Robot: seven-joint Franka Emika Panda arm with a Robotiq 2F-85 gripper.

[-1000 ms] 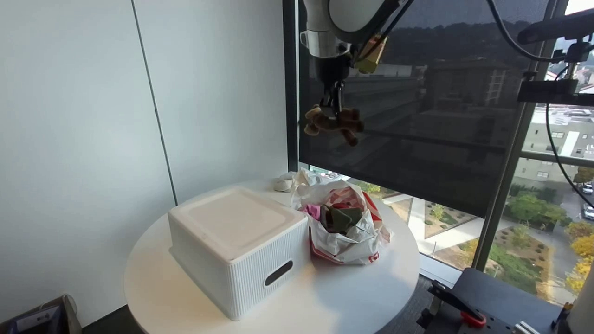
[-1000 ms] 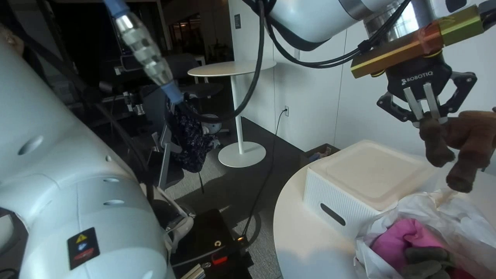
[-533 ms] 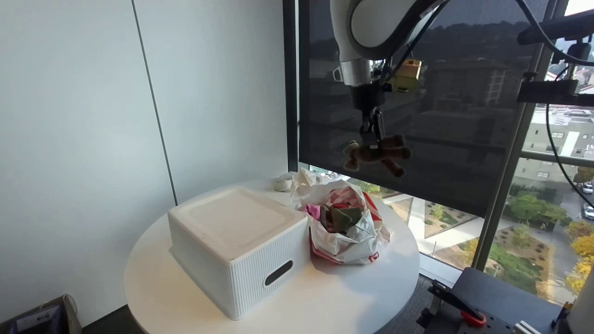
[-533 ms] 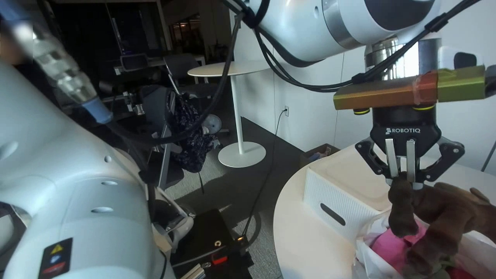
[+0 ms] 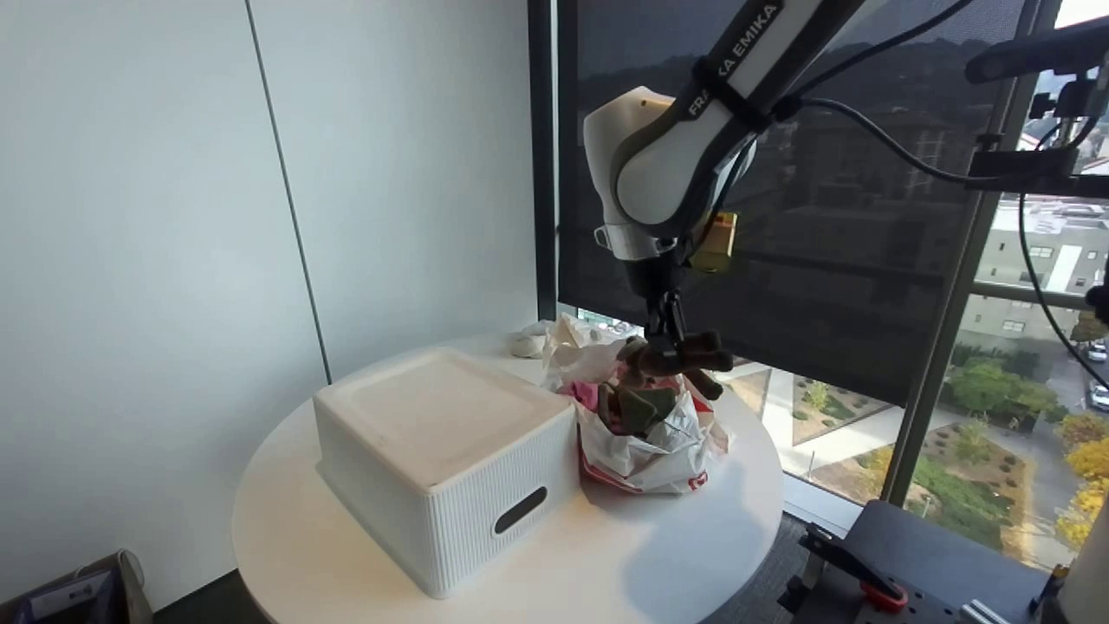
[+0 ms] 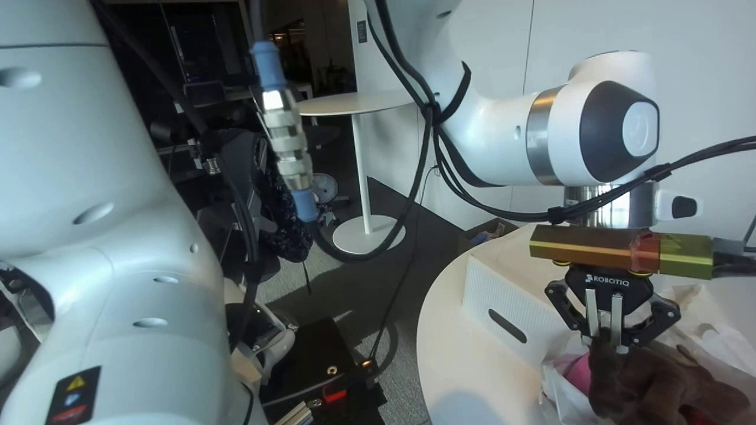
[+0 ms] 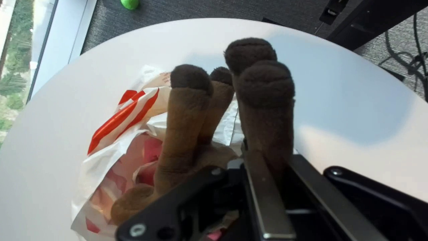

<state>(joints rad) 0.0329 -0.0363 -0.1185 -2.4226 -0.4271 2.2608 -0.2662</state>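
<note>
Jutting beneath hand, clamped plush toy

White arm, black ROBOTIQ hand.

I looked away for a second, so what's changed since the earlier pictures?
The gripper came down, still gripping the brown plush toy, bringing it low over the white plastic bag. Nothing was let go. The bag, white box and round table stayed put.

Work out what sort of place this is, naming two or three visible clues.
Likely an upper-floor office or lab room: a dark window shade, trees outside seen from above, and a round pedestal table in the background.
</note>
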